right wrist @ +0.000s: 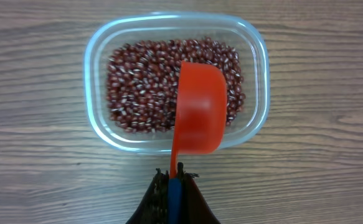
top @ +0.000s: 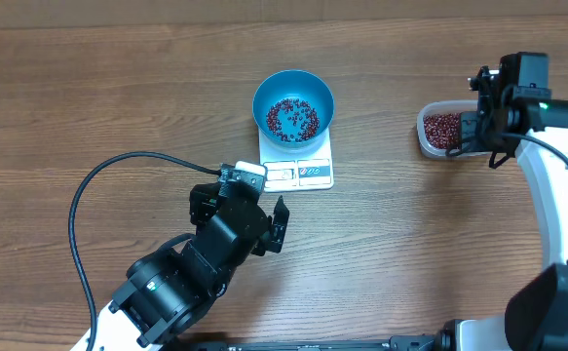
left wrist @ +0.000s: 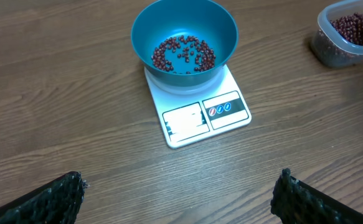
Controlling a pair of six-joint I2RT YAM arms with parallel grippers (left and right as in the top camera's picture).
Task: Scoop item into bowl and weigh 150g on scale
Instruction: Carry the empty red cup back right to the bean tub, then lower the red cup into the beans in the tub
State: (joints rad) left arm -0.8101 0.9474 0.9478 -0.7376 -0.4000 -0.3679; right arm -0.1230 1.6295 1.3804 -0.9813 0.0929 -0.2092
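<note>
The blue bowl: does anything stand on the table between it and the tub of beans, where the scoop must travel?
Nothing visible does. Only bare table lies between the tub and the bowl on the scale. The right gripper holds the scoop over the tub.

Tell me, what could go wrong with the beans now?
The right jaws pinch only the thin handle of the scoop, so a full load might twist and spill. The tub sits well apart from the bowl, so beans could drop on the table while crossing. The bowl covers most of the scale; a bump might shift it.
</note>
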